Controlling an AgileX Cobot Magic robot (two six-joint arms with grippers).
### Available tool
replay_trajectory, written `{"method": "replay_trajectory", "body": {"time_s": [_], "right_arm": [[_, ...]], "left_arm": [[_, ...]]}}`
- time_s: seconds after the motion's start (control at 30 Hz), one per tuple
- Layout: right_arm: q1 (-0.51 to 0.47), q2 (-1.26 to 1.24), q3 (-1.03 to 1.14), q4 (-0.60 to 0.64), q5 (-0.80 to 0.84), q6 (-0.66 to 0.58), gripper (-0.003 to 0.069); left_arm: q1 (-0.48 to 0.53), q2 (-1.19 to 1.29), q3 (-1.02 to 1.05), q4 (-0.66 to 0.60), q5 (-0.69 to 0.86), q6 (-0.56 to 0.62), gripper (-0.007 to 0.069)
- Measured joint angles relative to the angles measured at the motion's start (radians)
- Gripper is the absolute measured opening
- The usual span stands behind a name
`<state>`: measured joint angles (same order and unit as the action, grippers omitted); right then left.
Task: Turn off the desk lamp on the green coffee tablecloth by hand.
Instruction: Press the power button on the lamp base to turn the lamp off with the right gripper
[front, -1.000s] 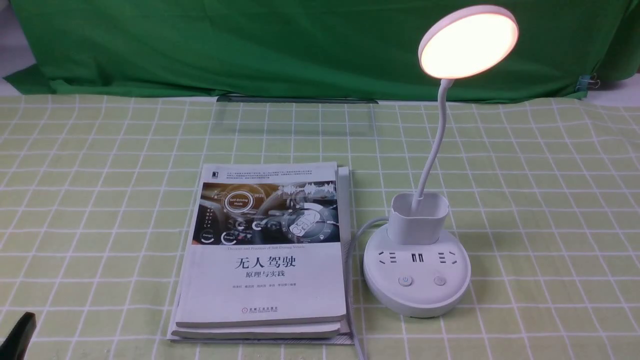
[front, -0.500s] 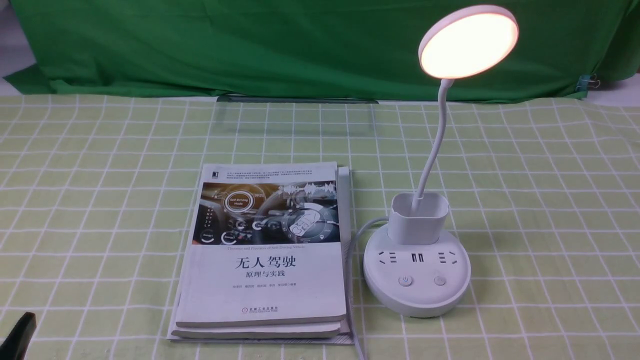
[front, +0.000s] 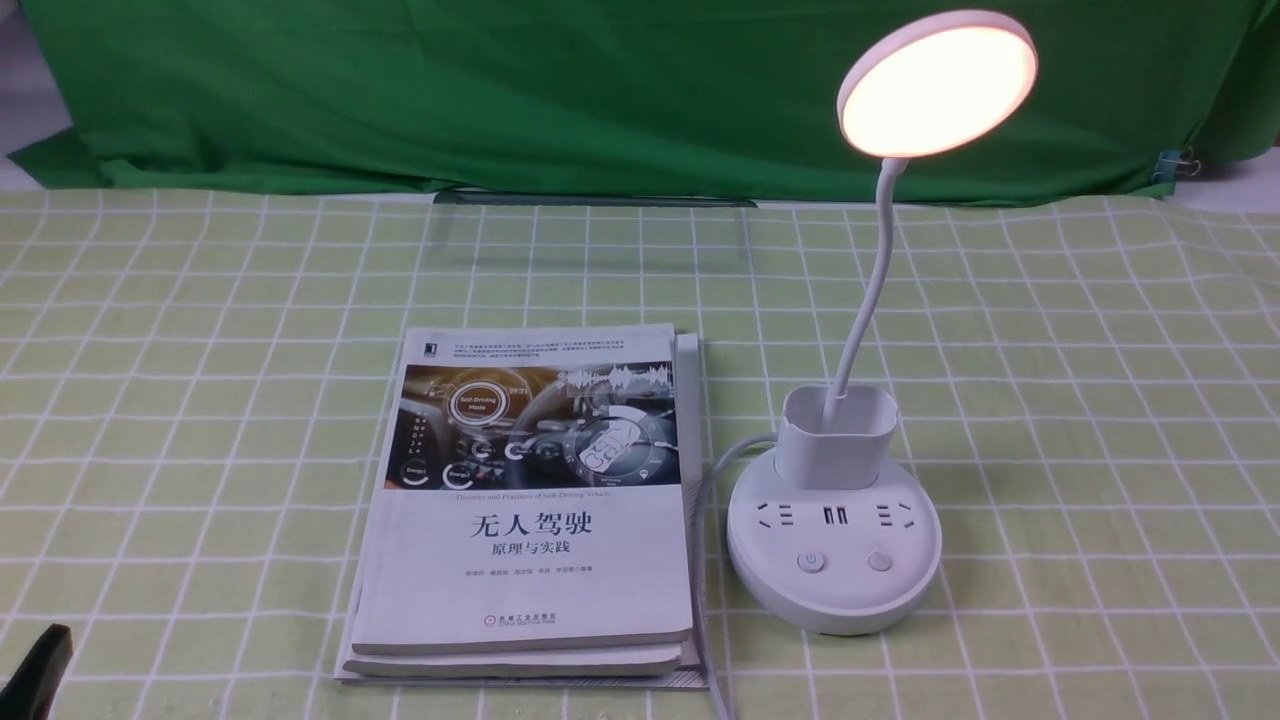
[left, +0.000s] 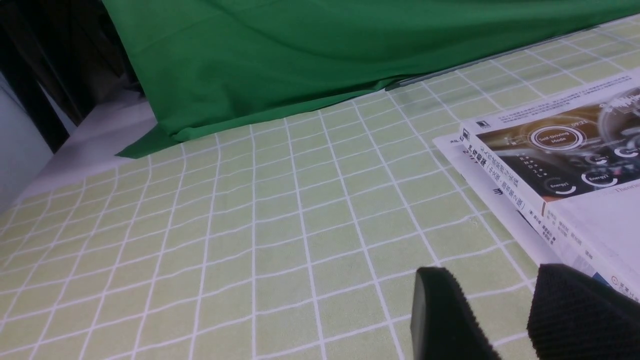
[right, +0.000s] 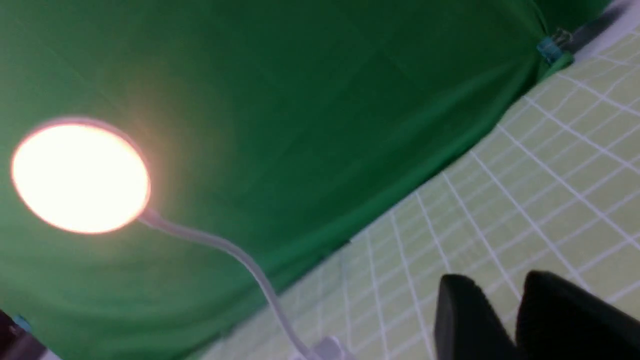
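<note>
Your right gripper (right: 487, 277) partly open, your left gripper (left: 487, 272) open too, both holding nothing, the lit desk lamp (front: 835, 545) standing on the green coffee tablecloth (front: 1050, 400), right of the stacked books (front: 525, 570)

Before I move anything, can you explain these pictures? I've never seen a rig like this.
The machine is a robot with two arms, each ending in a black two-fingered gripper. The front view looks forward from between the arms; the other two come from cameras on the wrists.

A pale green checked tablecloth covers the surface. On it lies a stack of books, and to the right stands the white desk lamp, its disc head lit. Two buttons sit on its round base. A dark green cloth hangs behind.

Nothing is held: the left gripper and right gripper both have their fingers apart, with only a gap between.
</note>
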<state>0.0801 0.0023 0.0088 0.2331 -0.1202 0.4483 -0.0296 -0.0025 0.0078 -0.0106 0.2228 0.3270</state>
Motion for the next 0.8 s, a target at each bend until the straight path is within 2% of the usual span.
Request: {"method": "replay_trajectory", "body": {"time_s": [0.3, 0.4, 0.53, 0.57, 0.7, 0.8], "right_arm": [[0.000, 0.000, 0.000, 0.004, -0.068, 0.017, 0.0239], [0.000, 0.000, -0.003, 0.004, -0.044, 0.010, 0.0196], [0.020, 0.069, -0.114, 0.002, 0.169, -0.094, 0.0068], [0.038, 0.138, -0.205, 0.001, 0.299, -0.179, 0.0048], [0.092, 0.426, -0.510, -0.006, 0.655, -0.417, 0.0046], [0.103, 0.640, -0.675, -0.024, 0.833, -0.507, 0.0046]], "left_arm": [[0.000, 0.000, 0.000, 0.000, 0.000, 0.000, 0.0243], [0.000, 0.000, 0.000, 0.000, 0.000, 0.000, 0.0243], [0.000, 0.000, 0.000, 0.000, 0.000, 0.000, 0.0243], [0.000, 0.000, 0.000, 0.000, 0.000, 0.000, 0.0243], [0.000, 0.000, 0.000, 0.000, 0.000, 0.000, 0.0243], [0.000, 0.000, 0.000, 0.000, 0.000, 0.000, 0.0243]]}}
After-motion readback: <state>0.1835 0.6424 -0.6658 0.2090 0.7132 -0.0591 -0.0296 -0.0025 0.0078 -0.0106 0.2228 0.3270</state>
